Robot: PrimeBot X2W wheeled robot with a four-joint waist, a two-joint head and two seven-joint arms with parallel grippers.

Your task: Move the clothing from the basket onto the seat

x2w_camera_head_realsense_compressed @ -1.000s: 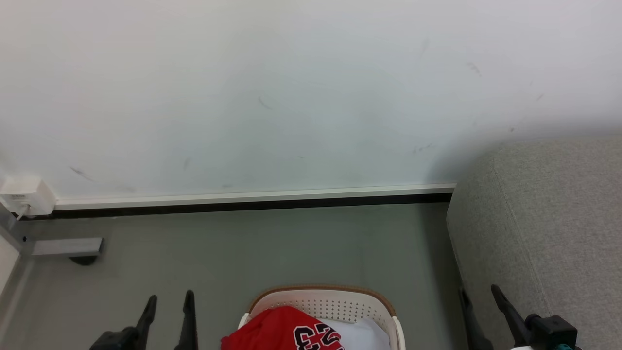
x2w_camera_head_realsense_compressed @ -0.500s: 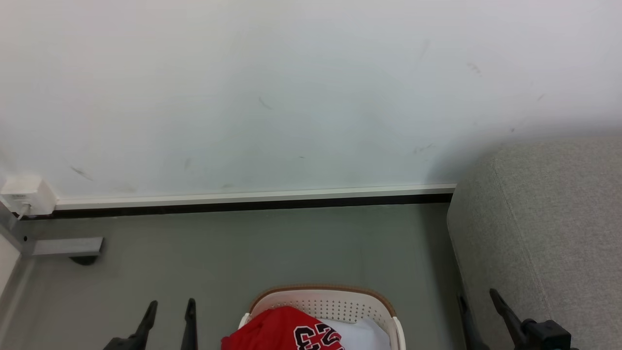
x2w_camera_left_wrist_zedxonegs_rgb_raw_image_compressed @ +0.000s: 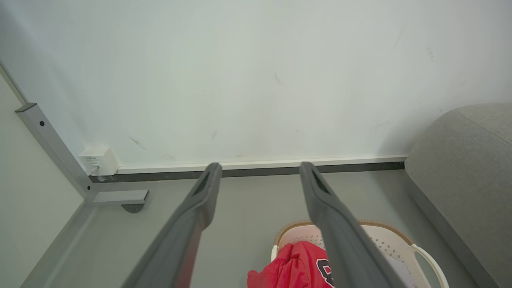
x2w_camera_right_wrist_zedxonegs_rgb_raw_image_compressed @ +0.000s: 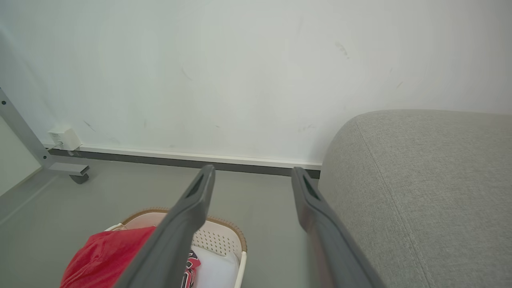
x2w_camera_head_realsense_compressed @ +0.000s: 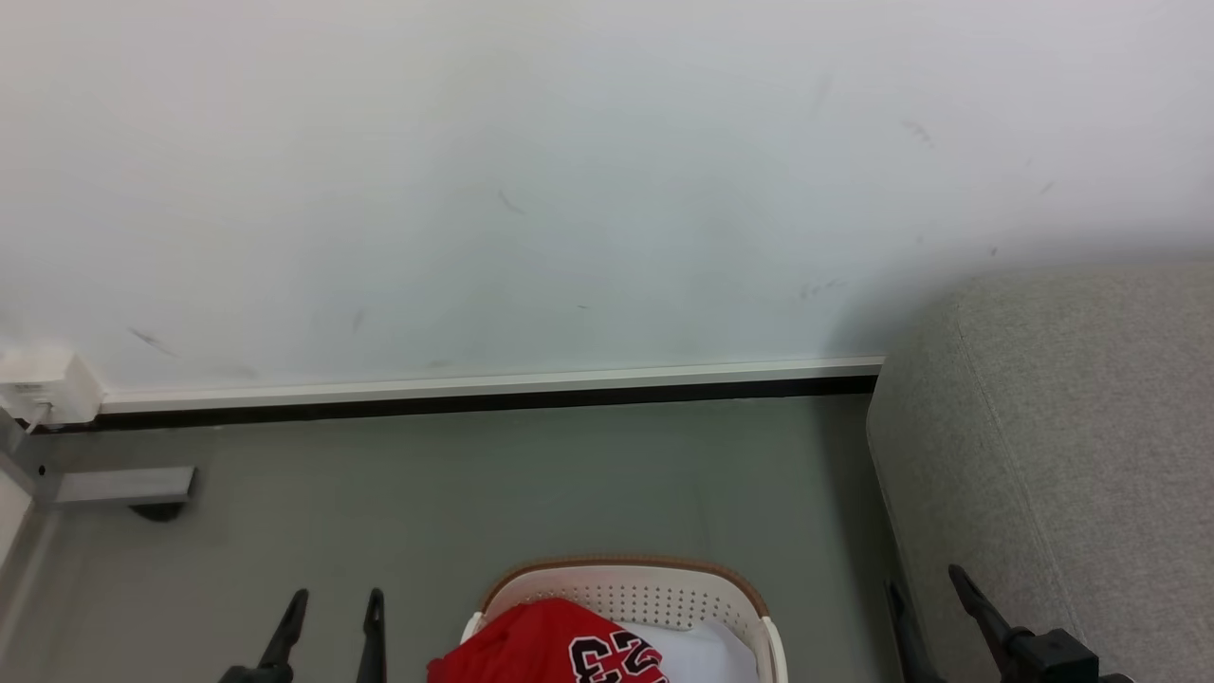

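Hardly anything new over the last second. Just a slight slide of the whole head view toward its left, so camera drift and no shift of the things themselves. Against that, a small drop of both pincers toward the bottom edge: left gripper (x2w_camera_head_realsense_compressed: pixel 338 598) at lower left, right gripper (x2w_camera_head_realsense_compressed: pixel 922 581) at lower right, just in front of the seat (x2w_camera_head_realsense_compressed: pixel 1072 427). Both released, fingers spread wide, gripping nothing and touching nothing, with the same wide gap in each wrist view. As for the clothing (x2w_camera_head_realsense_compressed: pixel 531 645): in the basket (x2w_camera_head_realsense_compressed: pixel 626 563), at bottom centre between the two grippers, red with a black-and-white 23, heaped toward the basket's left side and spilling over that rim, beside a white cloth (x2w_camera_head_realsense_compressed: pixel 707 653) lying flat on the right. Second red garment not made out from here. Basket on the grey floor (x2w_camera_head_realsense_compressed: pixel 493 484), just left of the seat and well short of the wall (x2w_camera_head_realsense_compressed: pixel 569 171). Judging by that: nothing carried over yet, barely the start of a reach. Probably calls next for a bend at the waist and a descent onto the red fabric. Worth watching: snagging the white cloth along with it.
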